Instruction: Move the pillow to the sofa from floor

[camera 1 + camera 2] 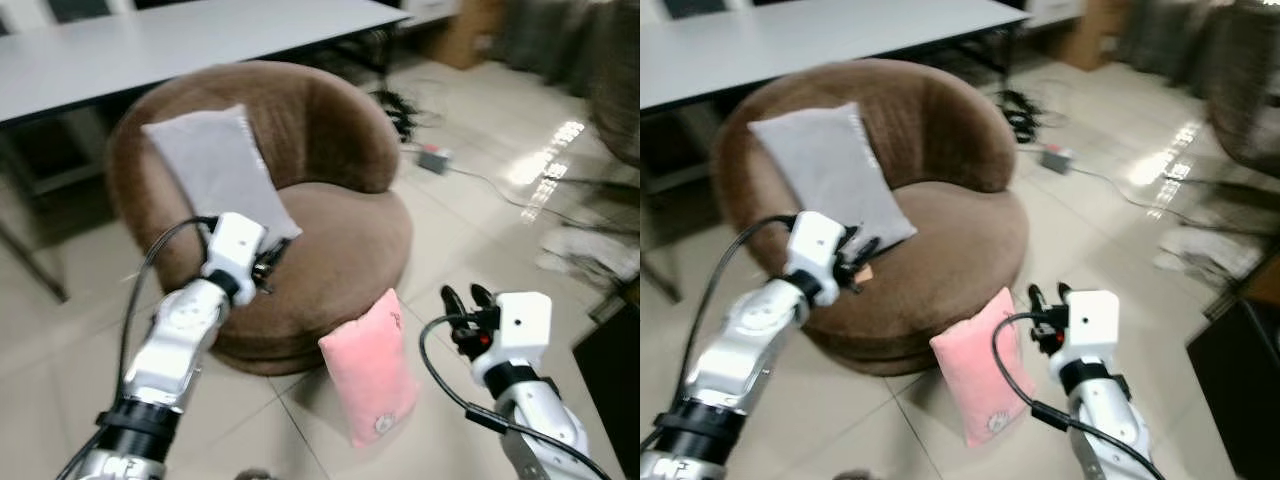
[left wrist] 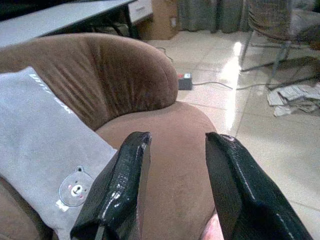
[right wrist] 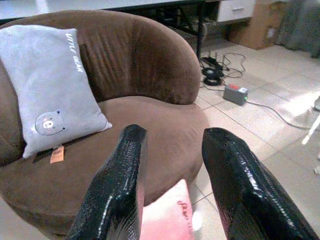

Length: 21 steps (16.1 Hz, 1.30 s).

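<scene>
Risk: pink pillow [image 1: 371,371] leaning upright on floor against sofa [image 1: 330,250] base — soft, likely to flop or slide on tile if nudged before pinch; shallow grab on a corner prob slips out on lift. Also grey pillow [image 1: 217,168] already on seat, could get knocked during placement. Right gripper [image 1: 465,300] just beside pink pillow's upper edge, above it — fingers spread wide, holding nothing, no contact. Left gripper [image 2: 172,190] over seat near grey pillow, also parted, empty.
</scene>
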Tool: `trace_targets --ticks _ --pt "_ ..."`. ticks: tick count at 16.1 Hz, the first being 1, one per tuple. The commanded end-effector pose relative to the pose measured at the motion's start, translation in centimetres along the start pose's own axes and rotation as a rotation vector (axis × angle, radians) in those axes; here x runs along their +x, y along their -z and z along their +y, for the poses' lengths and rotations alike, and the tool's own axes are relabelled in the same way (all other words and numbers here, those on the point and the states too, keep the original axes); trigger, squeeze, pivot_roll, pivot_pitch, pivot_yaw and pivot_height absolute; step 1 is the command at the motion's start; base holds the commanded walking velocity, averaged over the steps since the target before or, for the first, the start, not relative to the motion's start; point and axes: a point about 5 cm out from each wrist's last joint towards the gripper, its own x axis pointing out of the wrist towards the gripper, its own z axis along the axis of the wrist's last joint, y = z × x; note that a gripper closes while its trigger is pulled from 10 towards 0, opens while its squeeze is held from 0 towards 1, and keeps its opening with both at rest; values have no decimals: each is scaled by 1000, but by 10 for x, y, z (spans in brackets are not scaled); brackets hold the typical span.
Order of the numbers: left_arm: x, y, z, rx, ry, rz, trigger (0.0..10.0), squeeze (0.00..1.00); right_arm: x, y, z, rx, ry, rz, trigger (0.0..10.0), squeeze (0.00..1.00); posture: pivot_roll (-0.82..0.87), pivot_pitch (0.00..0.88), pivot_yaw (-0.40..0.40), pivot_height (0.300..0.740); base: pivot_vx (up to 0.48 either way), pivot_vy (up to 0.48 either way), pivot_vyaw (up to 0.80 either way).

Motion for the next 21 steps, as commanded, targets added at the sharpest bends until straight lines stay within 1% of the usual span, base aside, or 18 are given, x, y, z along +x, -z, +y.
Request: trace_targets --ticks 1,21 --pt "0 -5 8 31 -20 -9 10000 0 1 -3 2 -8 2 -21 10000 0 -49 29 30 740 0 -480 781" --pt "1 -6 6 39 -11 -17 10000 0 3 -3 1 -26 1 -36 10000 0 -46 27 33 740 0 -480 781"
